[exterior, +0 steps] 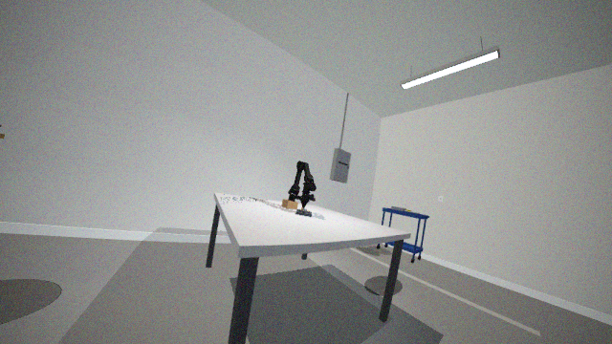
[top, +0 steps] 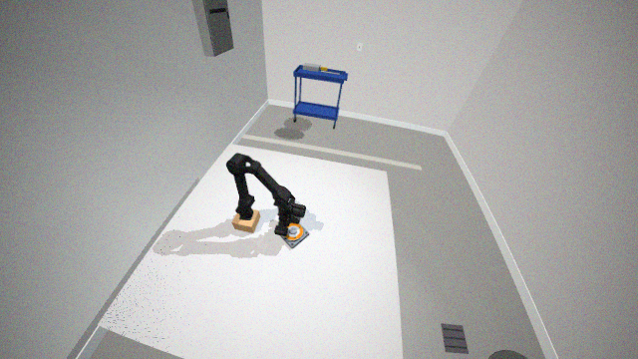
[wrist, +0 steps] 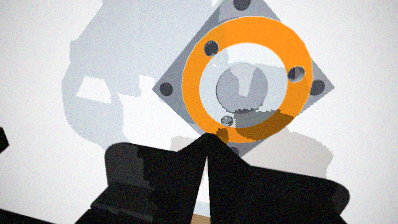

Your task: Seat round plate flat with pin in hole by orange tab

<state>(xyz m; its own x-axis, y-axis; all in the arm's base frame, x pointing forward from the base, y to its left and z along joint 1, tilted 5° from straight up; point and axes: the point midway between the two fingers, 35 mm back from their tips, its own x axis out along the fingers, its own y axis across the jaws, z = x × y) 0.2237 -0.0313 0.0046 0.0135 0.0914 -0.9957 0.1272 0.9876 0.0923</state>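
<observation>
1. Counting from the wrist view: one round plate with a broad orange ring and pale centre [wrist: 247,80], one square grey metal base [wrist: 175,80], one grey round post [wrist: 241,90] in the plate's middle.
2. Two holes show in the orange ring, and one smaller hole [wrist: 227,120] in the pale inner part near the jaws.
3. Three dark corner holes of the base show; the fourth corner is hidden by the black gripper [wrist: 207,141].
4. Its jaws are clenched together on nothing, tips meeting at the plate's near edge; whether they touch it cannot be told.
5. One black arm [top: 259,186] stands on one tan block [top: 246,220] on the white bench [top: 299,289].
6. No writing is readable.
</observation>
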